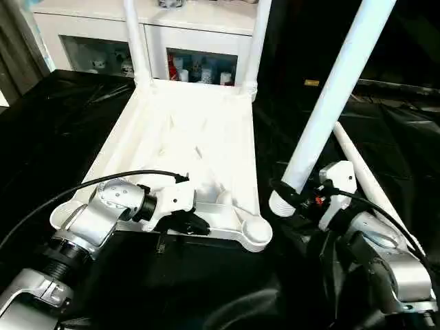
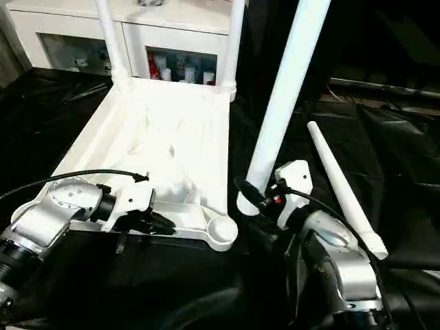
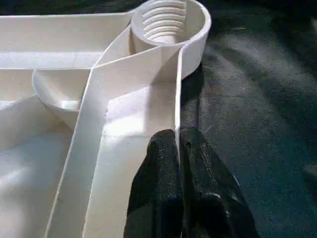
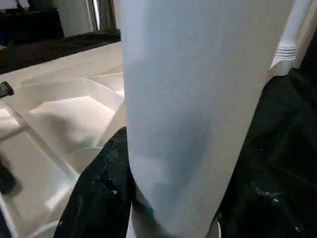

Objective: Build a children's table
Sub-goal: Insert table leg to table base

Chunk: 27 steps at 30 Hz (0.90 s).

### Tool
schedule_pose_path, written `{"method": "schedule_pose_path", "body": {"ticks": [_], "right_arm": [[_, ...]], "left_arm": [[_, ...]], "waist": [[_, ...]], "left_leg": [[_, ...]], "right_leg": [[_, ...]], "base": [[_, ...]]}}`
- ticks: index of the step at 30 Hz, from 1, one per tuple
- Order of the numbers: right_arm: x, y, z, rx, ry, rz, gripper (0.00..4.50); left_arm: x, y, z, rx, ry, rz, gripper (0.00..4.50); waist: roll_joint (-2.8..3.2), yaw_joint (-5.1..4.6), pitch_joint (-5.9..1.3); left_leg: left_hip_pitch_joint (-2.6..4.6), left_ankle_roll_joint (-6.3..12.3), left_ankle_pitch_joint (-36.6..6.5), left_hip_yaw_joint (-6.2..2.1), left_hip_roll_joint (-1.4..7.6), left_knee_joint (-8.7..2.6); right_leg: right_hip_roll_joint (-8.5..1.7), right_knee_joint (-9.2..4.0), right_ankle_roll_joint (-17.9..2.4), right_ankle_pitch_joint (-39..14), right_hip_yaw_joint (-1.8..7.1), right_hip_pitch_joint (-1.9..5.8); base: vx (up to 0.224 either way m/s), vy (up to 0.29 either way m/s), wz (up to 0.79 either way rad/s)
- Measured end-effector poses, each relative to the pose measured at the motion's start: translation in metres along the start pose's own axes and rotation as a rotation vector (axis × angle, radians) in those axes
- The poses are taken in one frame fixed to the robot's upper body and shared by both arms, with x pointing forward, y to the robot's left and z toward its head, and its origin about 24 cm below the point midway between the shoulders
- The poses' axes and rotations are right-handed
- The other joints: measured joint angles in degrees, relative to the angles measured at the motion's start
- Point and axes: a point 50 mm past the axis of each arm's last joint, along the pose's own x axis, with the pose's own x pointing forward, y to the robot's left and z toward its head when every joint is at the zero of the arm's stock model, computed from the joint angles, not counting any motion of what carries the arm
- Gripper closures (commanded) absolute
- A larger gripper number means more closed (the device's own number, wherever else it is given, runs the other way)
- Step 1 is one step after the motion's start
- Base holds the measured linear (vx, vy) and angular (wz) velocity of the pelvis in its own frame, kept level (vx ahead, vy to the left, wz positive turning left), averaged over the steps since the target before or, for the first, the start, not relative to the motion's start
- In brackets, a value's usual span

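Standing with two legs [image 1: 136, 41] socketed at the tabletop's [image 1: 185, 137] far corners, third leg [image 1: 330, 96] clamped in right gripper [image 1: 292, 196] beside the empty near socket [image 1: 256, 234], left gripper [image 3: 178, 144] pinched shut on tabletop's near rim, fourth leg [image 2: 344, 185] lying on the table [image 1: 55, 117].

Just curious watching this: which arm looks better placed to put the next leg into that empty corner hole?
The right. Its gripper already holds a leg beside the empty socket; the left gripper pinches the tabletop rim.

1. Crinkled black cloth [image 1: 62, 117] drapes the work table.
2. Behind it stands a white cabinet [image 1: 199, 20] with glass-fronted compartments.
3. Small colourful items [image 1: 199, 71] sit inside the cabinet.
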Motion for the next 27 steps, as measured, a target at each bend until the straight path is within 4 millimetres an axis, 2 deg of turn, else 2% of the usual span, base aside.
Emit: {"method": "schedule_pose_path", "body": {"ticks": [3, 7, 9, 14, 19, 22, 27], "right_arm": [[0.006, 0.0, 0.005, -0.003, -0.02, -0.003, 2.62], [0.01, -0.004, 0.005, 0.006, -0.015, -0.016, 2.62], [0.014, -0.004, 0.006, 0.012, -0.015, -0.016, 2.62], [0.022, -0.005, 0.01, 0.017, -0.023, -0.004, 2.62], [0.028, -0.006, 0.013, 0.016, -0.025, 0.014, 2.62], [0.031, -0.003, 0.011, 0.022, -0.019, 0.029, 2.62], [0.033, -0.001, 0.012, 0.017, -0.018, 0.051, 2.62]], "left_arm": [[0.005, 0.0, 0.003, -0.062, -0.007, 0.087, 4.45], [0.001, -0.003, 0.002, -0.13, -0.004, 0.182, 4.45], [-0.001, -0.006, 0.003, -0.148, 0.005, 0.218, 4.45], [-0.002, -0.009, 0.007, -0.131, 0.006, 0.261, 4.45], [0.0, -0.008, 0.007, -0.057, -0.006, 0.264, 4.45], [0.003, -0.005, 0.007, -0.068, -0.037, 0.272, 3.93], [-0.004, 0.007, 0.012, -0.071, -0.066, 0.286, 3.82]], "waist": [[-0.15, -0.43, 0.07], [-0.79, -1.41, 0.16], [-0.93, -1.68, 0.2], [-1.99, -1.58, 0.41], [-2.04, -1.42, 0.4], [-2.02, -1.28, 0.41], [-2.02, -0.8, 0.4]], "left_leg": [[0.03, -0.01, 0.0, 0.02, 0.01, 0.0], [0.05, -0.06, 0.0, 0.01, 0.07, -0.1], [0.02, -0.06, 0.0, 0.02, 0.07, -0.1], [-0.18, -0.02, 0.0, 0.03, 0.07, -0.11], [-0.43, 0.23, 0.1, 0.03, 0.07, -0.11], [-0.5, 0.23, 0.1, 0.03, 0.07, -0.12], [-0.49, 0.13, 0.0, 0.04, 0.08, -0.12]], "right_leg": [[0.0, 0.01, 0.1, -0.1, -0.02, -0.06], [0.03, 0.05, 0.2, -0.1, -0.12, -0.17], [0.03, 0.03, 0.2, -0.1, -0.1, -0.19], [0.03, -0.05, 0.0, 0.0, -0.11, -0.3], [0.03, -0.22, -0.1, 0.0, -0.13, -0.41], [0.02, -0.21, -0.1, 0.0, -0.14, -0.46], [0.02, -0.19, -0.1, 0.0, -0.13, -0.45]], "base": [[0.0, 0.0, 0.0], [0.0, 0.0, 0.0], [0.0, 0.0, 0.0], [0.0, 0.0, 0.0], [0.0, 0.0, 0.0], [0.0, 0.0, 0.0], [0.0, 0.0, 0.0]]}}
